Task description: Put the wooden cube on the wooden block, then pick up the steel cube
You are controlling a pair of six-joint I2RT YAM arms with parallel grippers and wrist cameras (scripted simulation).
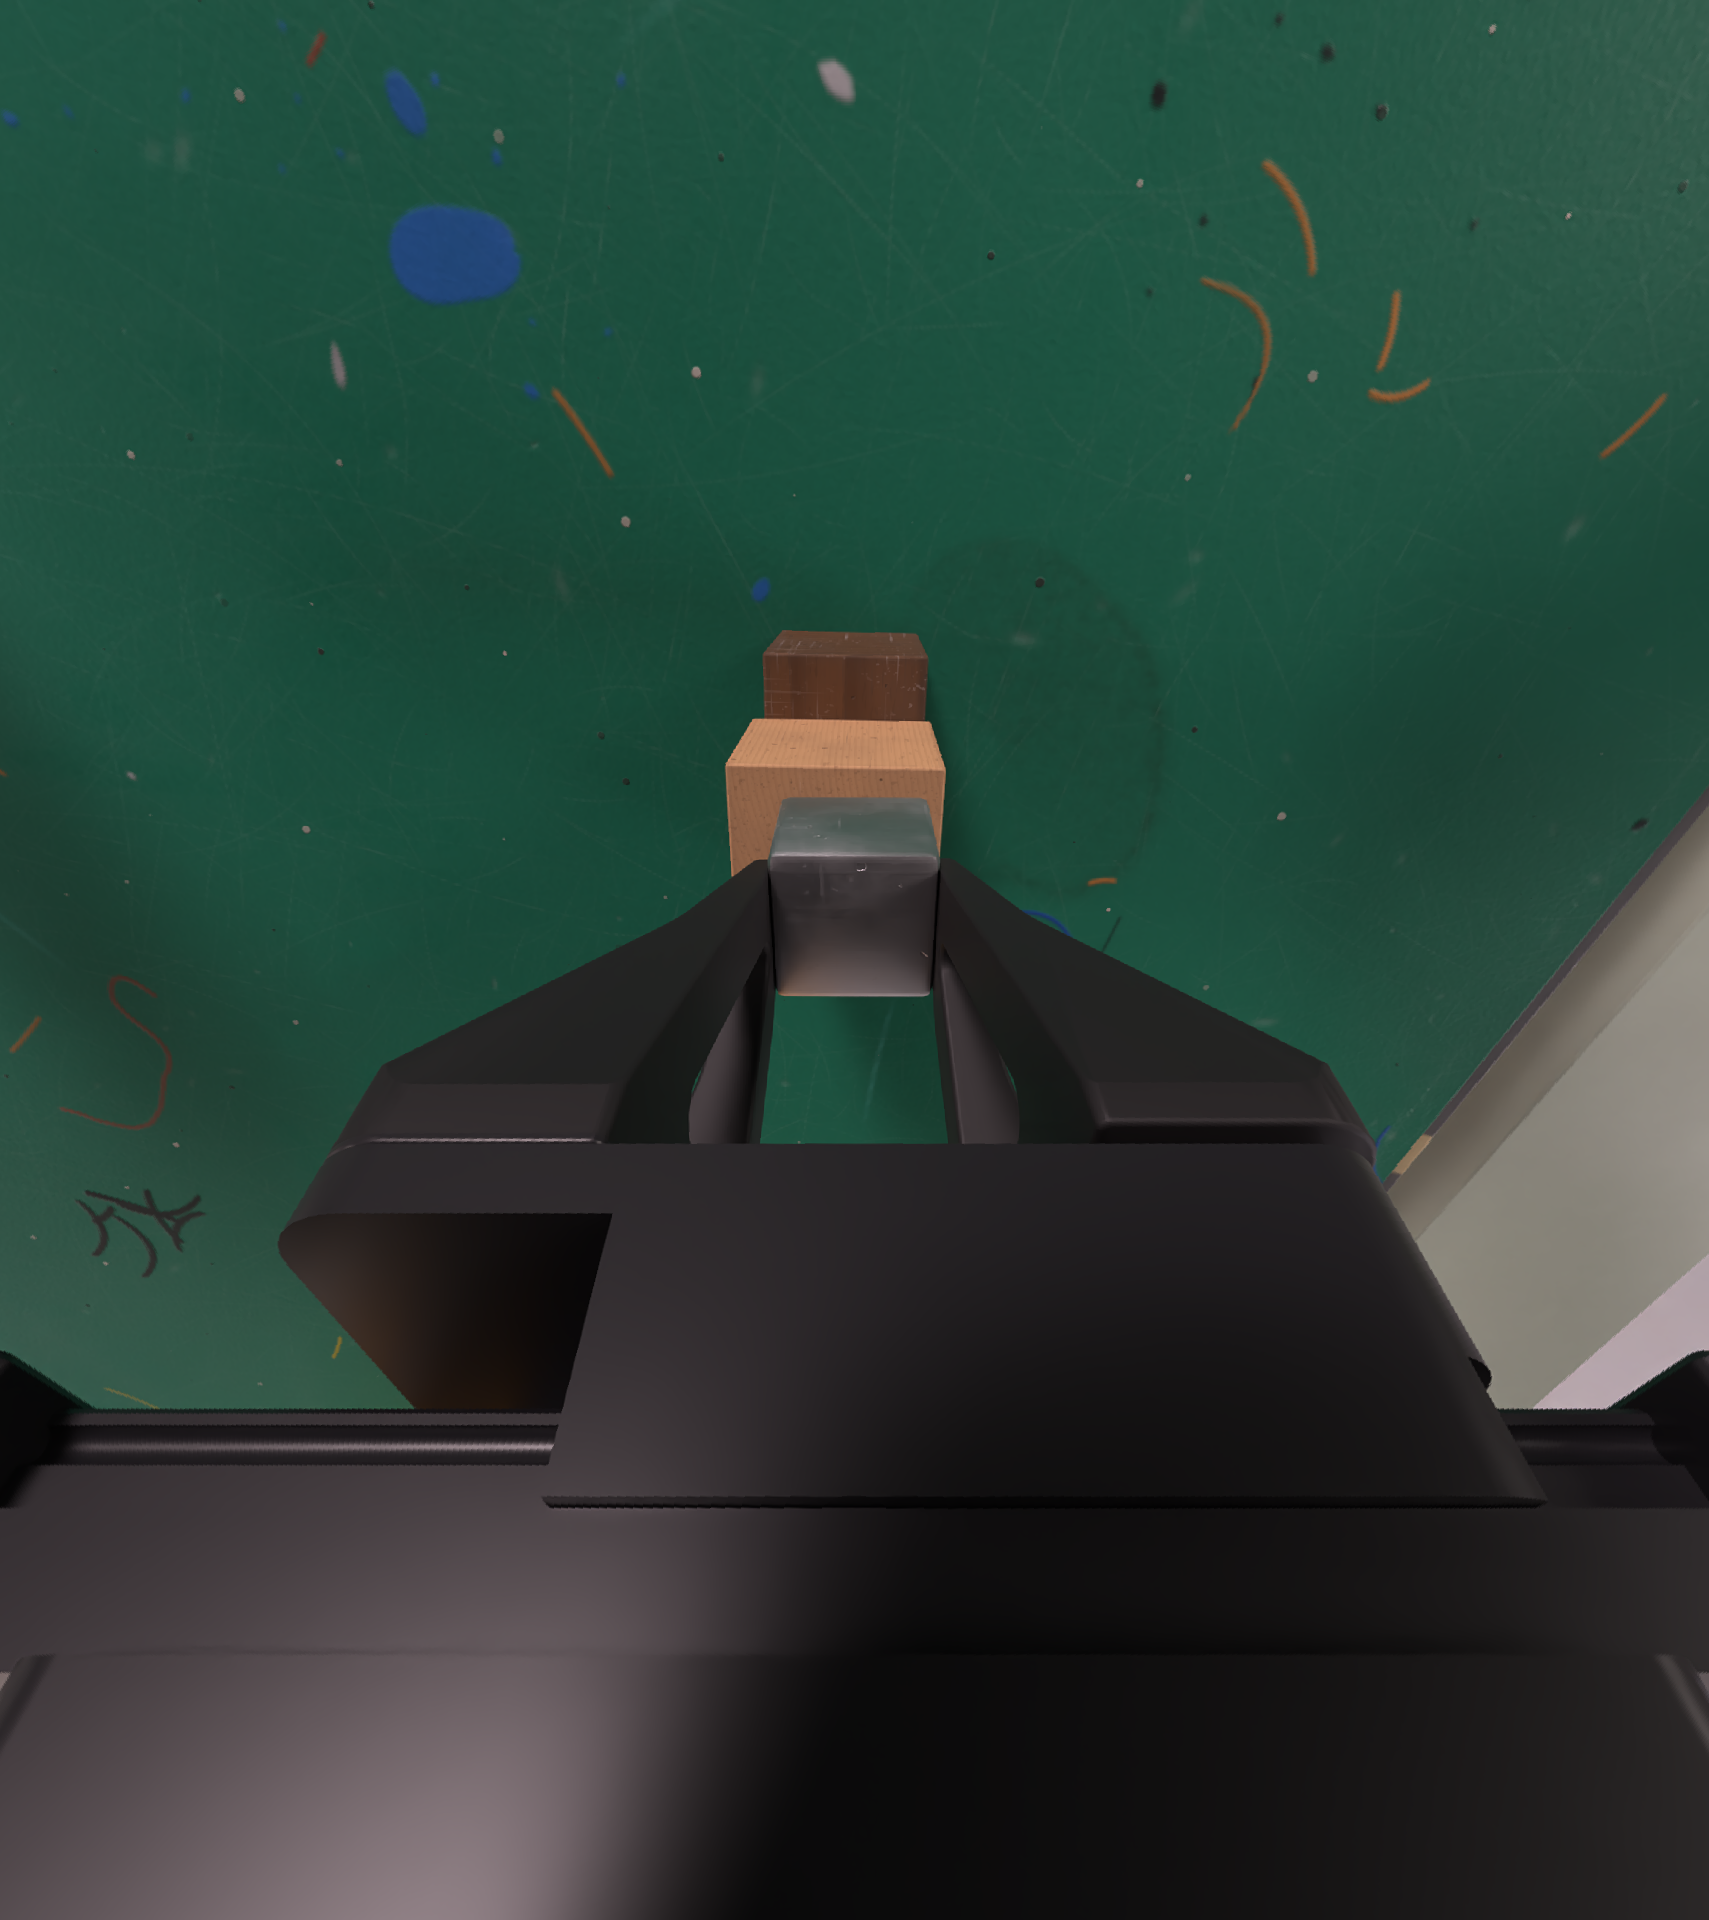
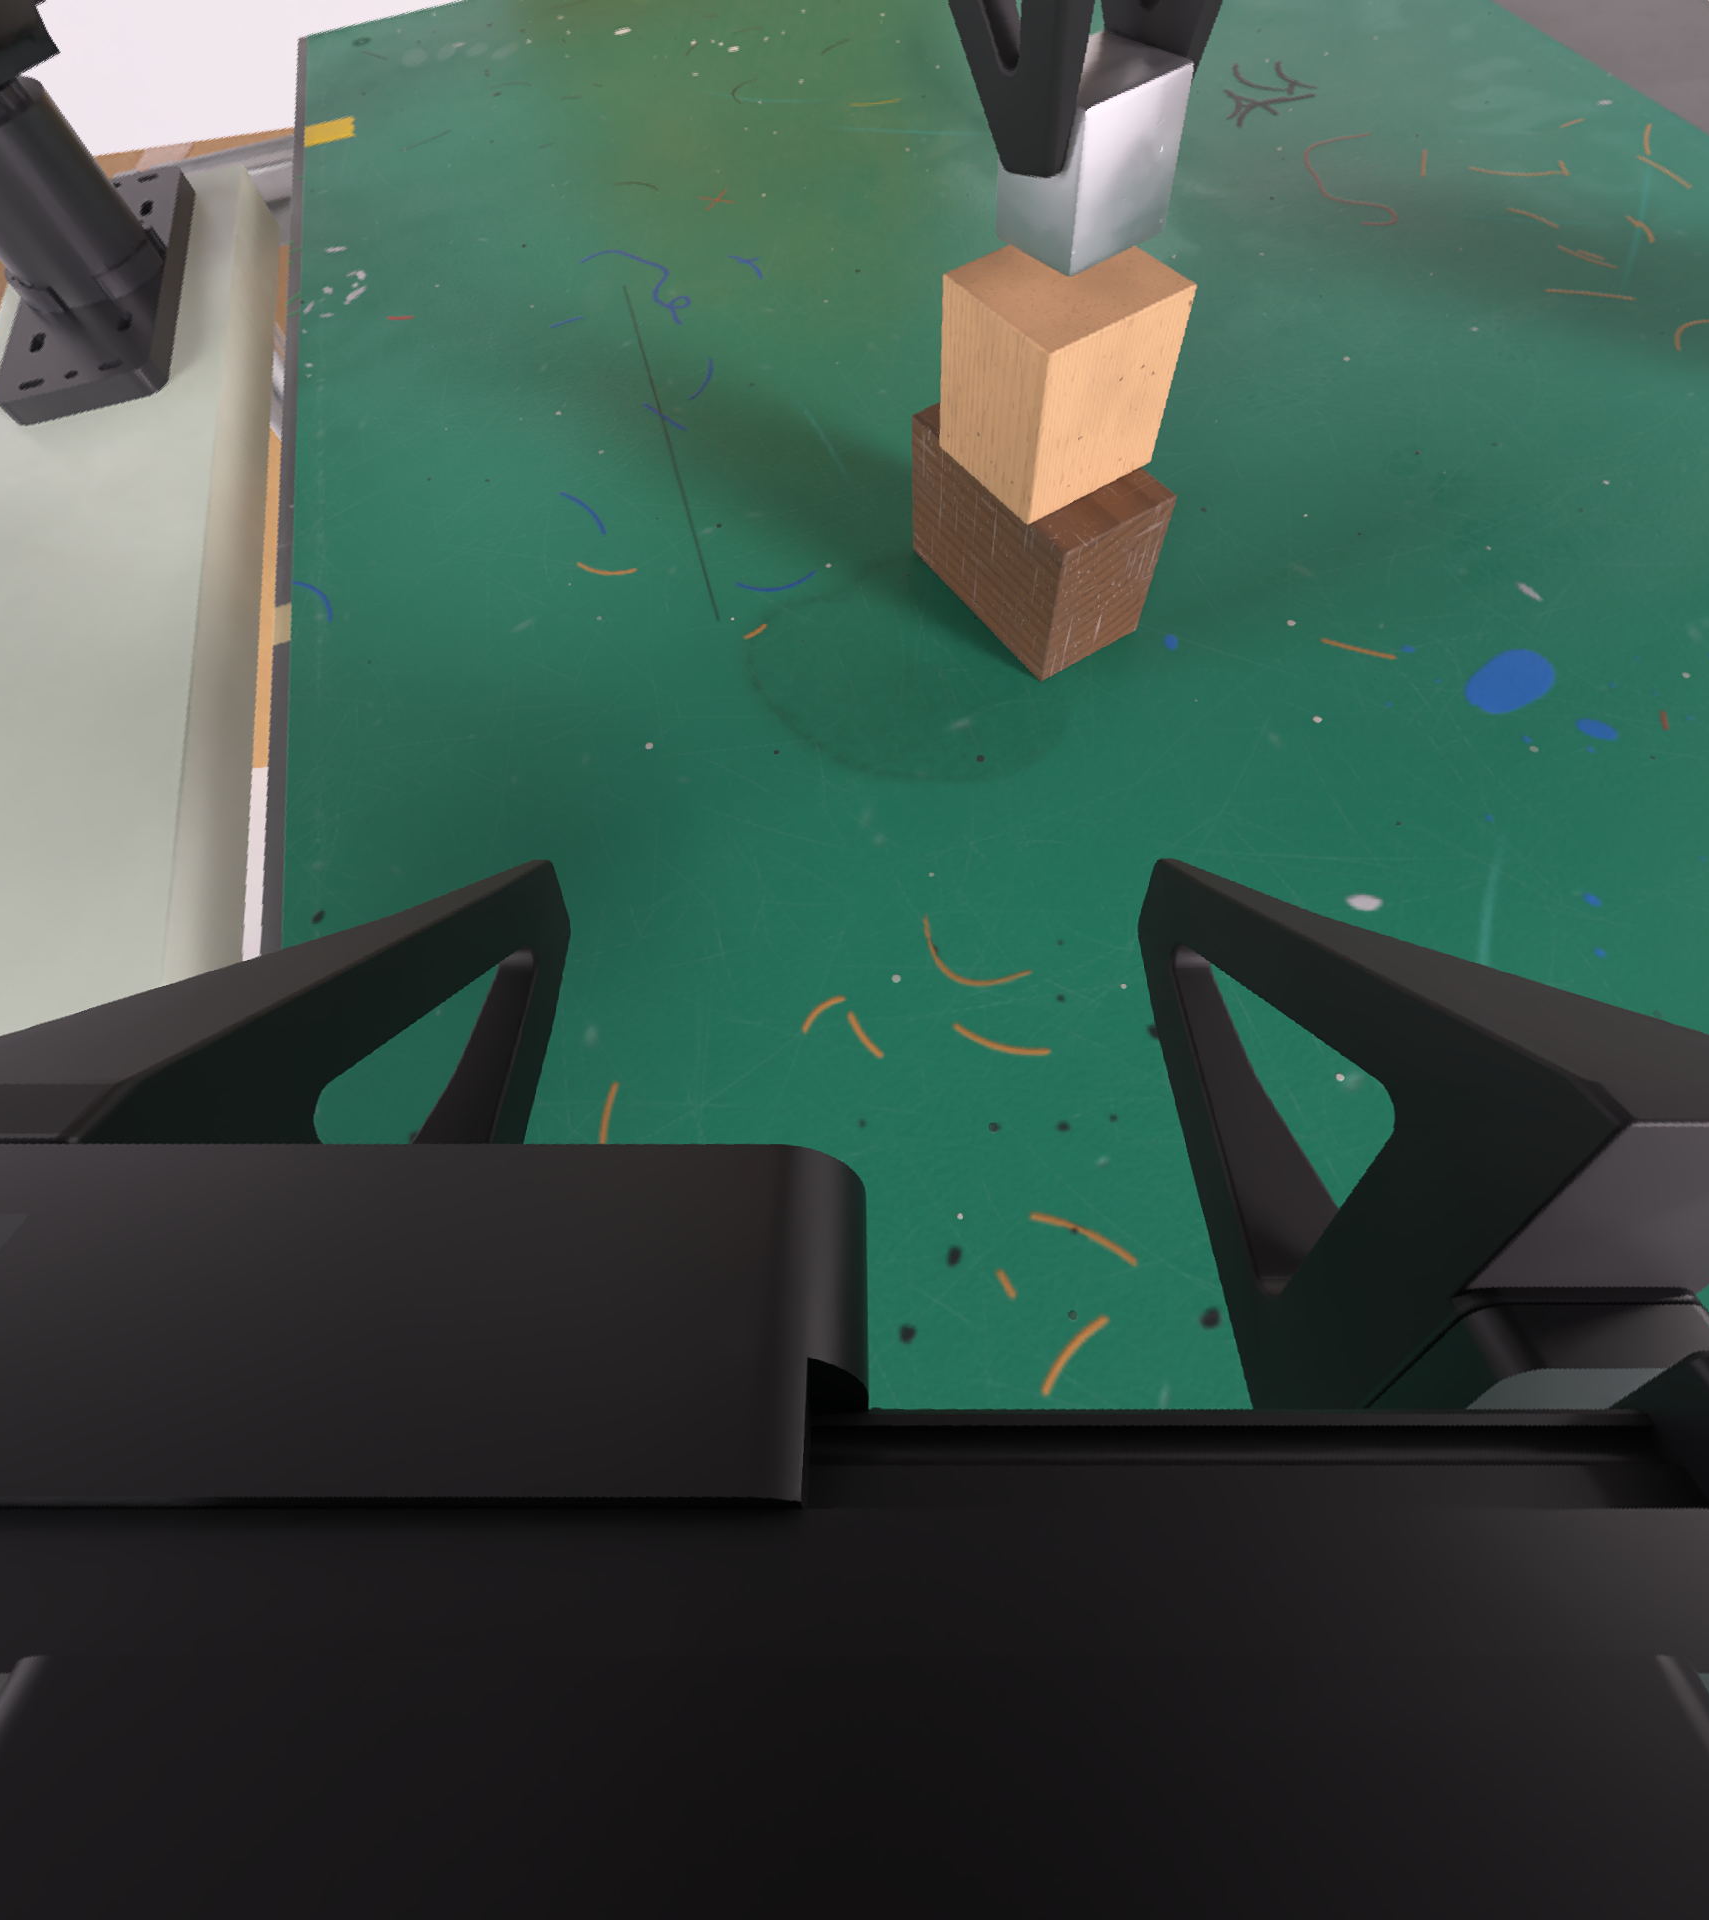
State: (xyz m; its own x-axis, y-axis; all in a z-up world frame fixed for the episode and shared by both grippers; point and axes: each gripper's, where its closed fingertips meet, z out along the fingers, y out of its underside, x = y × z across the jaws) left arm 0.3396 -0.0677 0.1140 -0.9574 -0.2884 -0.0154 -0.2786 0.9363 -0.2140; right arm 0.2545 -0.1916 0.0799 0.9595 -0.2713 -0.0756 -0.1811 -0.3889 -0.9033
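My left gripper (image 1: 852, 883) is shut on the steel cube (image 1: 852, 909), a grey shiny cube held between both fingertips. In the right wrist view the steel cube (image 2: 1099, 177) hangs just above the stack, close to its top; whether they touch is unclear. The light wooden cube (image 2: 1058, 379) sits on the dark wooden block (image 2: 1037, 566), a little turned against it. In the left wrist view the light cube (image 1: 834, 769) and dark block (image 1: 845, 675) lie right behind the steel cube. My right gripper (image 2: 855, 904) is open and empty, well short of the stack.
The green mat (image 2: 621, 727) bears paint spots and scratches. Its edge and a pale strip (image 2: 81, 675) run along the left in the right wrist view, with an arm base (image 2: 86, 301) bolted there. The mat's edge (image 1: 1598, 935) also shows at the right in the left wrist view.
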